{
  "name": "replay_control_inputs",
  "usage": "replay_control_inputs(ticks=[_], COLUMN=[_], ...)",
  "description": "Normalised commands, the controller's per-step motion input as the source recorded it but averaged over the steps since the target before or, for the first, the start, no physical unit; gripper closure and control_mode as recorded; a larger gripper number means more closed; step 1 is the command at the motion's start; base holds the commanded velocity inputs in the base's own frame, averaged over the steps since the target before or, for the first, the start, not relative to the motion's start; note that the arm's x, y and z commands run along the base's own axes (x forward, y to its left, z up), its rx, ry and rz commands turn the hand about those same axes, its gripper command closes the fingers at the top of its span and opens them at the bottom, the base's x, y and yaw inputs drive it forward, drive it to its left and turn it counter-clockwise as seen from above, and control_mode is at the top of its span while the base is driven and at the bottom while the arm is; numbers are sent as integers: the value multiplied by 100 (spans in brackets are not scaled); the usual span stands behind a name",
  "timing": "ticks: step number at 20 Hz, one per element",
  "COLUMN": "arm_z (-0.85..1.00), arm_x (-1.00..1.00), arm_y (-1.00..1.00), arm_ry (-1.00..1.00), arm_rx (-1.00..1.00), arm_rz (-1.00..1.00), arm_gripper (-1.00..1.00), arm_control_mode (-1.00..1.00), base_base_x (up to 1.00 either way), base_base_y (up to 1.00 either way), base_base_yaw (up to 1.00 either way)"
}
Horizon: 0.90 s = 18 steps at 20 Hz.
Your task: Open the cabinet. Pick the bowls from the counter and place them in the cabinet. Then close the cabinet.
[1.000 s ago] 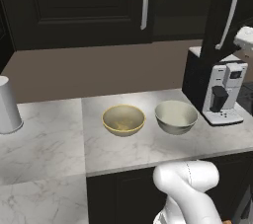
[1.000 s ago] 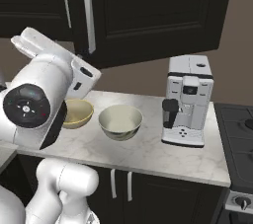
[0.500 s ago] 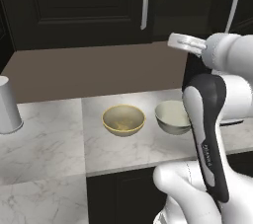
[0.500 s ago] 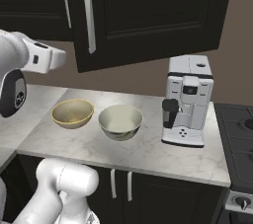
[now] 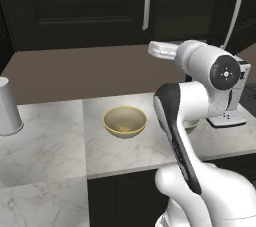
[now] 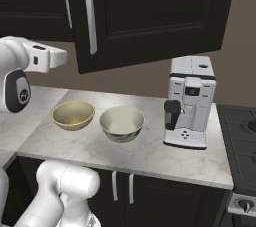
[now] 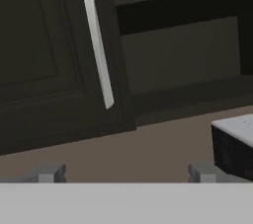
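White arm has swung lower, pincer [image 7: 126, 172] spread toward the cabinet [image 7: 54, 70] handle [image 7: 99, 50].

Cabinet [image 6: 150, 16] right door swung out over bowls [image 6: 95, 119]; coffee machine [image 6: 189, 102] crowds right; interior seemingly empty.

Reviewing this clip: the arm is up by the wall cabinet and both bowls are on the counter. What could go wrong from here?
1. The black-brown wall cabinet's right door hangs open over the white marble counter; a lifted bowl could clip its lower edge.
2. The off-white bowl and tan-yellow bowl sit close together, so grasping one may nudge the other.
3. The white coffee machine stands beside the off-white bowl, narrowing the gripper's approach.
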Motion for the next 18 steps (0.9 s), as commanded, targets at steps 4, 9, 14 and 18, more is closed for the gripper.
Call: replay_control_inputs(ticks=[4, 9, 14, 18], arm_z=[-4, 0, 0, 0], arm_x=[19, 21, 17, 14], arm_y=[-13, -3, -20, -30], arm_ry=[-6, -1, 0, 0], arm_rx=[-4, 0, 0, 0], arm_rz=[-17, -20, -21, -17], arm_gripper=[-100, -100, -100, -100], arm_control_mode=[-100, -100, -100, -100], base_base_x=[0, 0, 0, 0], base_base_y=[0, 0, 0, 0], base_base_yaw=[0, 0, 0, 0])
